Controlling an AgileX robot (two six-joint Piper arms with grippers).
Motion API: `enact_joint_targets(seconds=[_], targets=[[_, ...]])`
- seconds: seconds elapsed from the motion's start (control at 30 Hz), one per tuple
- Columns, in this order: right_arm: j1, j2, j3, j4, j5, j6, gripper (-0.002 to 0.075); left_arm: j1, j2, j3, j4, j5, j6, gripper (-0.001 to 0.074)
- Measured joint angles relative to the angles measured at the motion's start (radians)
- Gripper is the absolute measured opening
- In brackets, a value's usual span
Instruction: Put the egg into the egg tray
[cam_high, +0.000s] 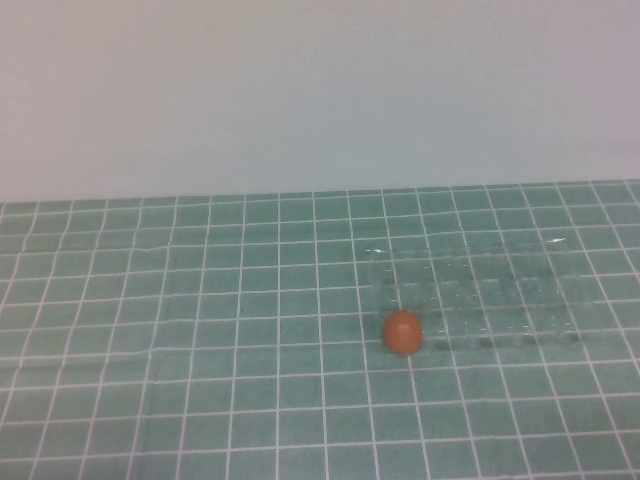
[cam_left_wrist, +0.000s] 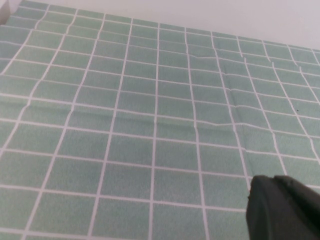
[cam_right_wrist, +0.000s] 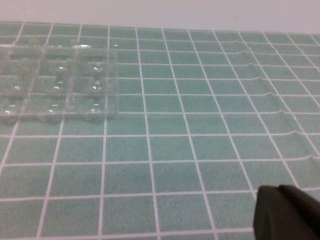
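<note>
Egg-wise everything's done: neither arm shows in the high view, and each wrist view only catches a dark bit of its own gripper, left gripper and right gripper, so can't tell their state. Egg sits in the egg tray's near-left cup. No pick and place remains.

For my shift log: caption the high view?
Small orange-brown egg in clear plastic egg tray's near-left cup, on green grid mat; neither gripper visible.
</note>
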Motion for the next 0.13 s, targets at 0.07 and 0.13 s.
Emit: enact_joint_targets(seconds=[0.07,0.13], targets=[[0.0,0.0,0.0,0.0,0.0,0.0,-0.0001,0.0,0.0,0.0,0.0,0.0,0.0,-0.0001],[0.0,0.0,0.0,0.0,0.0,0.0,-0.0001,0.0,0.0,0.0,0.0,0.0,0.0,-0.0001]])
